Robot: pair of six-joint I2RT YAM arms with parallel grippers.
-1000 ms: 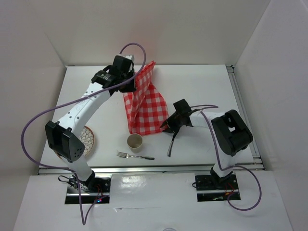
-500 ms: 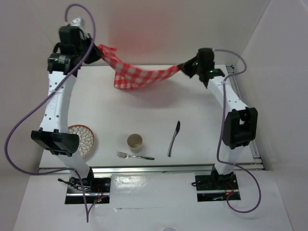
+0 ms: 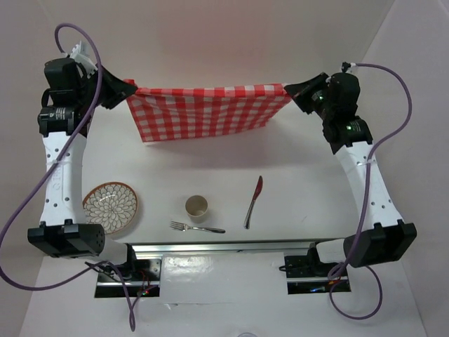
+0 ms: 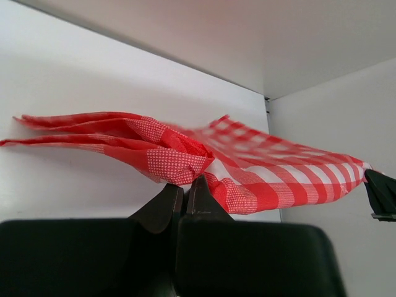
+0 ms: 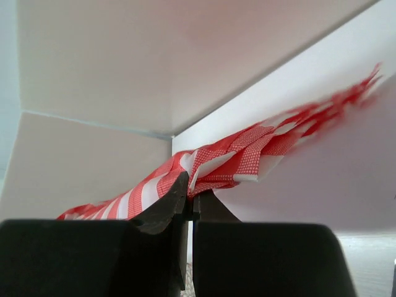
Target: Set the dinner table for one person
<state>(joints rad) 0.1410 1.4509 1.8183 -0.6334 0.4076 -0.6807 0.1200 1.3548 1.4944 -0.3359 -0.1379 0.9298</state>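
A red-and-white checked cloth point(image 3: 207, 112) hangs stretched in the air over the far part of the white dinner table point(image 3: 309, 175). My left gripper point(image 3: 128, 91) is shut on its left corner and my right gripper point(image 3: 289, 91) is shut on its right corner. In the left wrist view the bunched cloth point(image 4: 185, 154) sits pinched at my gripper point(image 4: 184, 183). In the right wrist view the cloth point(image 5: 229, 164) is clamped at my gripper point(image 5: 192, 192). Near the front lie a patterned plate point(image 3: 111, 206), a paper cup point(image 3: 196, 206), a fork point(image 3: 196, 227) and a knife point(image 3: 253, 201).
White walls close in the table at the back and both sides. A metal rail point(image 3: 224, 246) runs along the near edge by the arm bases. The right gripper's black tip point(image 4: 380, 192) shows at the right edge of the left wrist view.
Both arms rose and swung outward, pulling the cloth from a crumpled heap into a taut flat sheet. The right gripper closed on its corner. The plate is now uncovered by the left arm.
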